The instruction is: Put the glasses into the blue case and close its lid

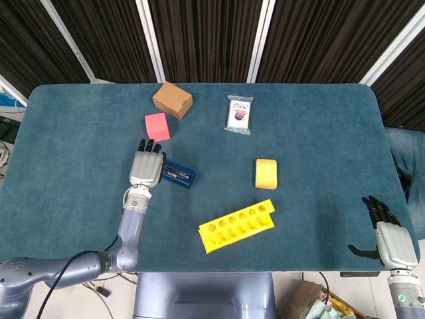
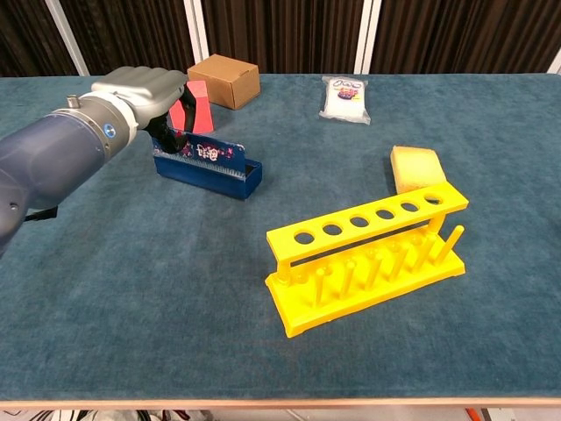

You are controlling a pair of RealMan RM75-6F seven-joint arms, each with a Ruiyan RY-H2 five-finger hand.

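The left hand (image 2: pixel 145 90) is curled over the near-left end of the blue case (image 2: pixel 209 167), fingers hooked on its lid; the case sits left of the tabletop's centre, just in front of the pink cube (image 1: pixel 157 126), and the glasses are not visible, presumably inside it. If the lid is pressed unevenly, the light case could tip or skid toward the cube instead of latching. The right hand (image 1: pixel 392 238) hangs spread and empty over the tabletop's near right corner.

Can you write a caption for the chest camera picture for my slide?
Left robot hand on the blue case, beside a yellow rack.
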